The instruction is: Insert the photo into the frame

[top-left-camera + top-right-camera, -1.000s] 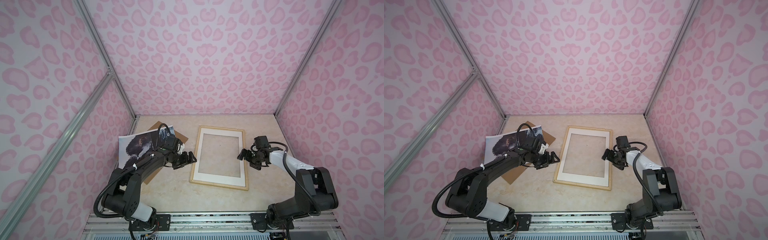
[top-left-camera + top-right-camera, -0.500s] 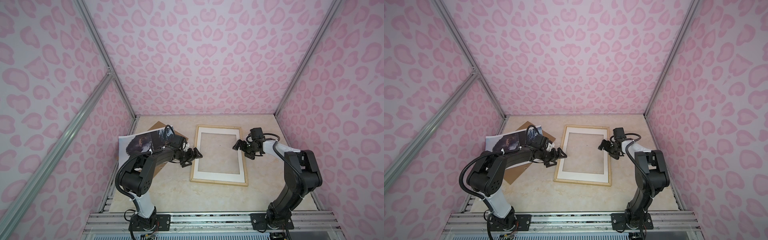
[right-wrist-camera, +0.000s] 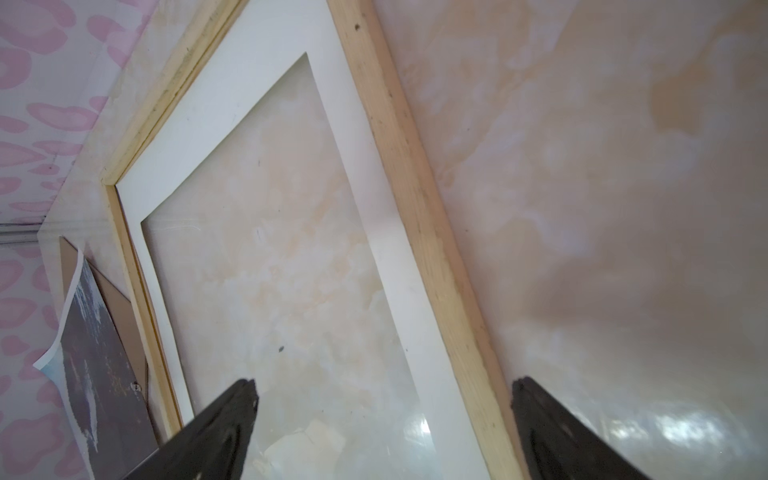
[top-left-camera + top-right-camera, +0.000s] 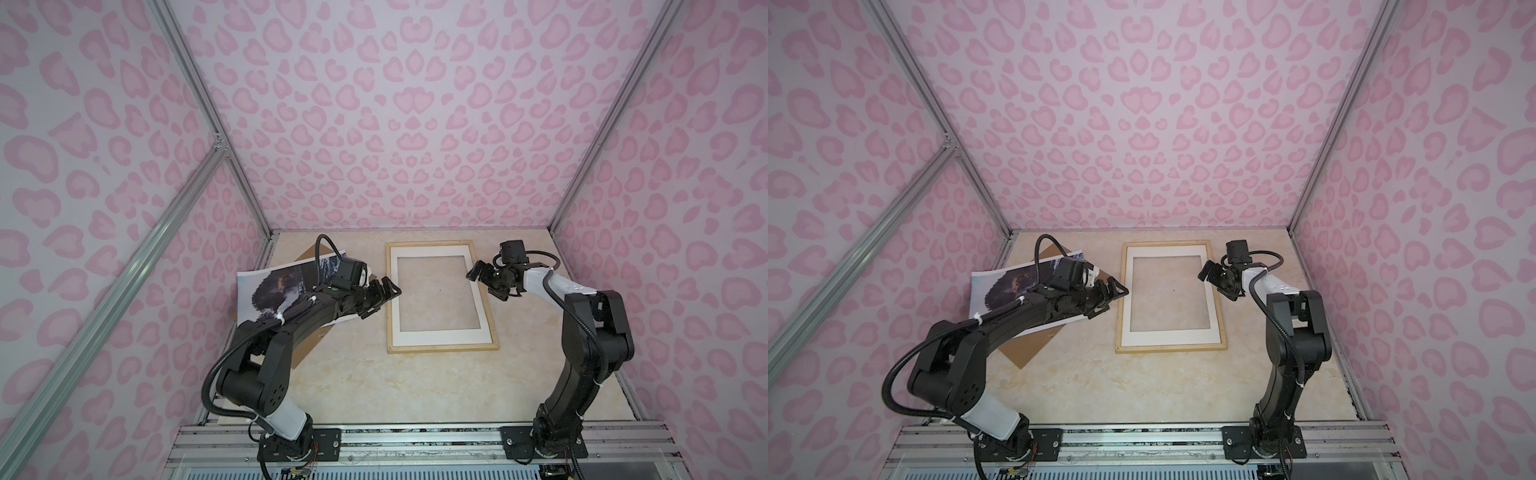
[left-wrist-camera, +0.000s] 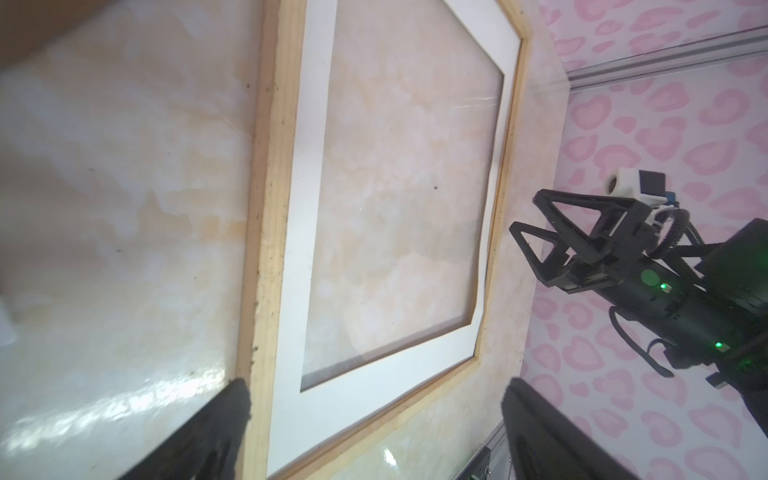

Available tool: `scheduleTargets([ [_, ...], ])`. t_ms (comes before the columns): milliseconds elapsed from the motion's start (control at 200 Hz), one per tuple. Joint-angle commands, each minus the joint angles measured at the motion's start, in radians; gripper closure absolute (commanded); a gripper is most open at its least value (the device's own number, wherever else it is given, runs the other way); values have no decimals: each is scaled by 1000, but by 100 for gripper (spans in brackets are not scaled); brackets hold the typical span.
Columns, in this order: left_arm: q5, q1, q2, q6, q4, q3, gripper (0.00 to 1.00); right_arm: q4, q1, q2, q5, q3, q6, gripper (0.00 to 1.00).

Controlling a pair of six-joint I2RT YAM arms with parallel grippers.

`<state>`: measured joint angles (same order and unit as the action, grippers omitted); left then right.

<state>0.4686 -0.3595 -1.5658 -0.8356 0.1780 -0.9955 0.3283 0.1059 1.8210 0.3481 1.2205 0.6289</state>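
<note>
The frame (image 4: 442, 348) of pale wood lies flat at the middle back in both top views (image 4: 1171, 348), with a white mat (image 4: 440, 336) inside it. The photo (image 4: 274, 286), a dark print with a white margin, lies to its left (image 4: 1000, 286), partly under my left arm. My left gripper (image 4: 384, 293) is open at the frame's left strip (image 5: 266, 208), nothing between its fingers (image 5: 232, 403). My right gripper (image 4: 484, 282) is open above the frame's right strip (image 3: 419, 208), which runs between its fingers (image 3: 528, 399) in the right wrist view.
A brown backing board (image 4: 305, 345) lies under the photo at the left (image 4: 1034, 345). Pink patterned walls close in the table on three sides. A metal rail (image 4: 415, 432) carries both arm bases at the front. Bare marbled tabletop (image 4: 415, 386) spreads in front of the frame.
Both grippers have moved toward the back along the frame's sides. The frame has turned from tilted to square with the table and shifted back a little. Both stayed open.
</note>
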Motion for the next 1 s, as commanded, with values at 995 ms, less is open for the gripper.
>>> scheduleTargets([
  [995,107,597,-244,92,104,-70,3,42,705,589,150,685,66,14],
])
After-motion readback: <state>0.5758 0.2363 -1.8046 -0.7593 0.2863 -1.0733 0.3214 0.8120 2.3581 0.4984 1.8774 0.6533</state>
